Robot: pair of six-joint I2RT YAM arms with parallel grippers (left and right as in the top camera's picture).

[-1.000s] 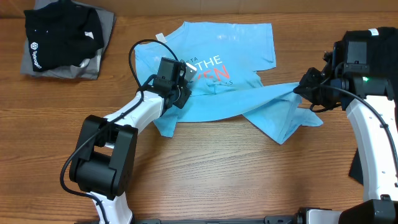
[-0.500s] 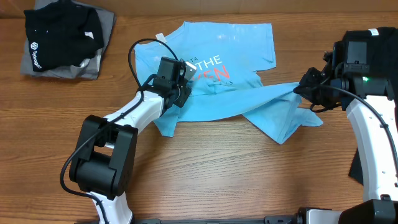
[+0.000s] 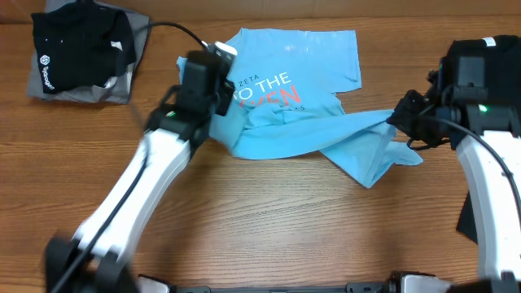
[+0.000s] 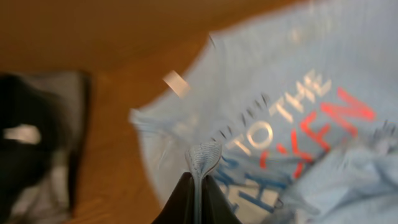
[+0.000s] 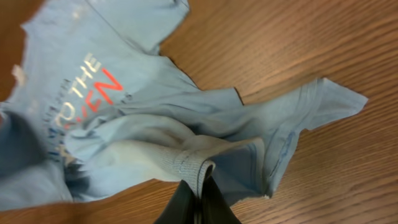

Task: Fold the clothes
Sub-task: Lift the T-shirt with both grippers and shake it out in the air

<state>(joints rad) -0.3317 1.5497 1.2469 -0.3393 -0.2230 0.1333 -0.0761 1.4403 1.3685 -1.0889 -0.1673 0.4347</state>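
Across the wooden tabletop your light blue T-shirt lies half-bunched. Your left hand is clamped on an edge fold and your right hand pinches the hem. They hold opposite ends, probably to spread it flat. Black shirts wait at far left.

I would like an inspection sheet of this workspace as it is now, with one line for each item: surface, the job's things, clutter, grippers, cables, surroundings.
Surface: wooden table, grain visible.
Job's things: light blue T-shirt lies print-up, bunched along its near and right side; black T-shirts are piled at the far left on a grey cloth.
Clutter: nothing seen.
Grippers: left gripper is shut on a fold of the light blue T-shirt; right gripper is shut on its hem.
Cables: black cable arcs above the left arm; second cable runs along the right arm.
Surroundings: nothing seen beyond the table.
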